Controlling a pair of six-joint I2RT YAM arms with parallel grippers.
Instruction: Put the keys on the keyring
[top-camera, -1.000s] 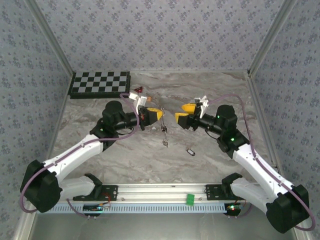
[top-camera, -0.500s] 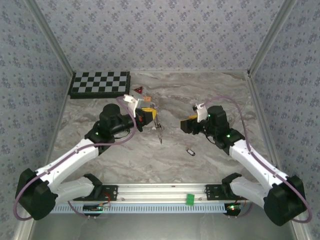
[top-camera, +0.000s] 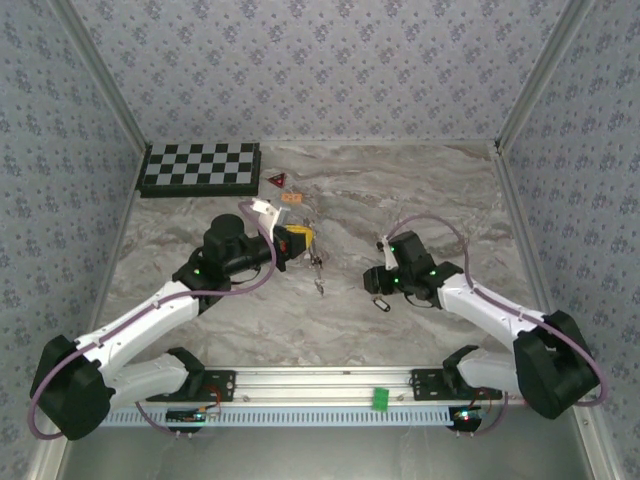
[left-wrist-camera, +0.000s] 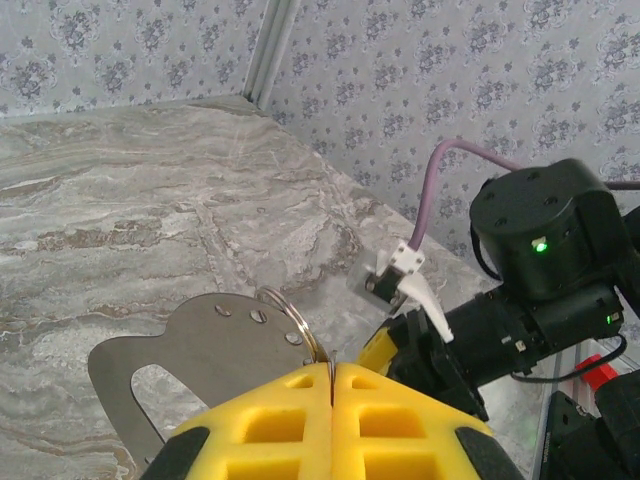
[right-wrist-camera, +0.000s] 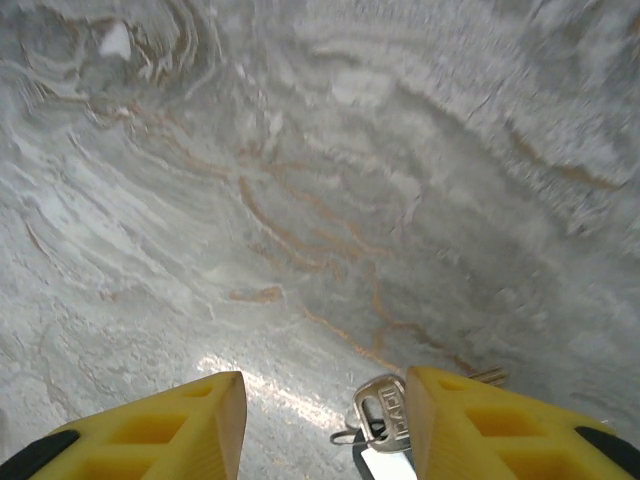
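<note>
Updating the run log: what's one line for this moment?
left gripper: shut on silver metal keyring | right gripper: open, nearing small silvery key on marble table

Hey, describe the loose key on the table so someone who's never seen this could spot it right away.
On the marble table, look right of centre, at the tips of the right pincer. The key lies flat there with a small ring and a black-and-white tag attached; the keyring with its dangling pieces is clamped in the left pincer.

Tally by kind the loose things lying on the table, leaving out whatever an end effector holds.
Checkerboard: 1
Red triangle: 1
Orange piece: 1
Key item, too small to split further: 1
Total: 4
</note>
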